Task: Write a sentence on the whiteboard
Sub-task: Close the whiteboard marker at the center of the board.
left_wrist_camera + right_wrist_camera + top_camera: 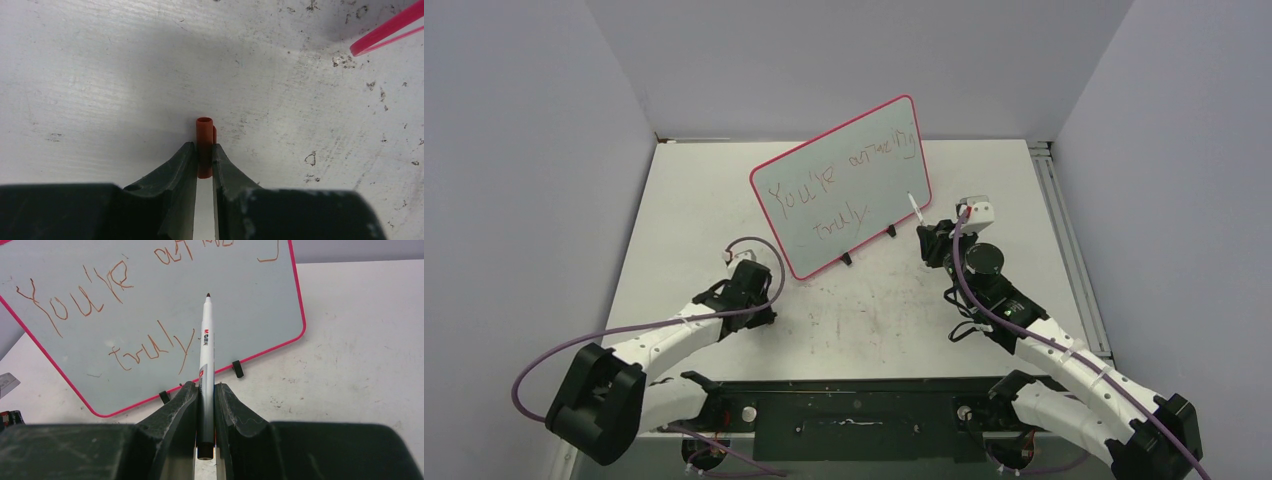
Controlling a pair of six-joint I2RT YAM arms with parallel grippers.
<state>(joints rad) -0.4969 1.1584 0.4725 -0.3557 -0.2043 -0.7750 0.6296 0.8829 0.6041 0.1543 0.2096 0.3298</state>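
The whiteboard (844,185) stands tilted on the table (874,310), just above the middle of the top view. It has a pink-red rim and rests on two small black clip feet (238,368) along its lower edge. The sentence (834,190) runs across it in thin reddish-brown handwriting in two lines, "You're amazing" above and "truly" below.

The right gripper (927,238) sits right of centre in the top view, just beside the board's lower right corner. Its jaws are pinched on a white marker (206,340). In the right wrist view the marker's barrel runs straight up from between the fingers (185,400) and its dark tip points at the bare part of the board to the right of "truly". The tip may be touching the surface or may be just short of it; neither view settles that.

The left gripper (742,268) is left of centre in the top view, near the board's lower left corner but apart from it. In the left wrist view its jaws are closed against both sides of a small red-brown cap (204,145), a short open-ended tube that stands out past the fingertips over the scuffed table. A piece of the board's pink rim shows in the upper right corner of that view.
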